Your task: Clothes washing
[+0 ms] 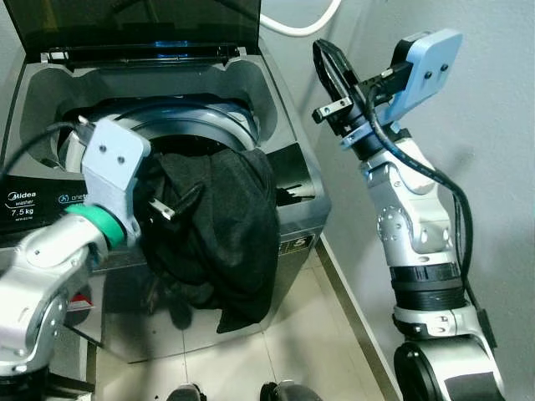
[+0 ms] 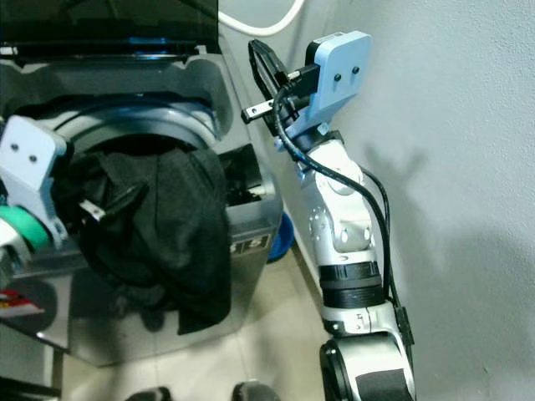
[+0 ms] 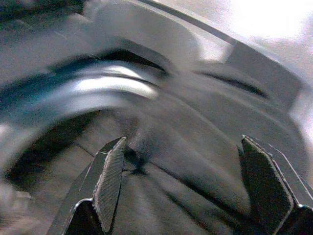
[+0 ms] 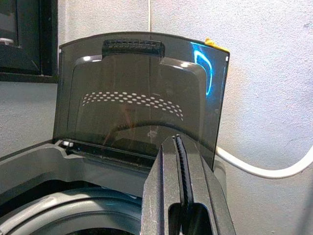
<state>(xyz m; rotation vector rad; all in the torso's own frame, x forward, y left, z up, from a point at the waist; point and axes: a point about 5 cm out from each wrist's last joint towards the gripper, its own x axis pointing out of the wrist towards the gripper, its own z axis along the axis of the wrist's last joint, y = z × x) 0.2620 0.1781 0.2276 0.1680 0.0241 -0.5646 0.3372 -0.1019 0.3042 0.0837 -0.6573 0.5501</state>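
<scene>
A grey top-loading washing machine (image 1: 288, 117) stands before me with its dark lid (image 4: 142, 88) raised. A black garment (image 1: 230, 217) lies half in the drum opening and hangs down over the machine's front edge. My left gripper (image 1: 173, 203) rests over the garment at the drum's rim; in the left wrist view its fingers (image 3: 110, 171) stand wide apart, open, with dark cloth beneath them. My right gripper (image 1: 330, 60) is held high beside the machine's right back corner, shut with nothing in it, and points at the lid (image 4: 180, 161).
A white hose (image 1: 294, 29) runs along the wall behind the machine. A grey wall closes the right side, close to my right arm. A blue object (image 2: 282, 238) sits on the tiled floor (image 1: 301, 334) by the machine's right side. My feet (image 1: 188, 391) are at its front.
</scene>
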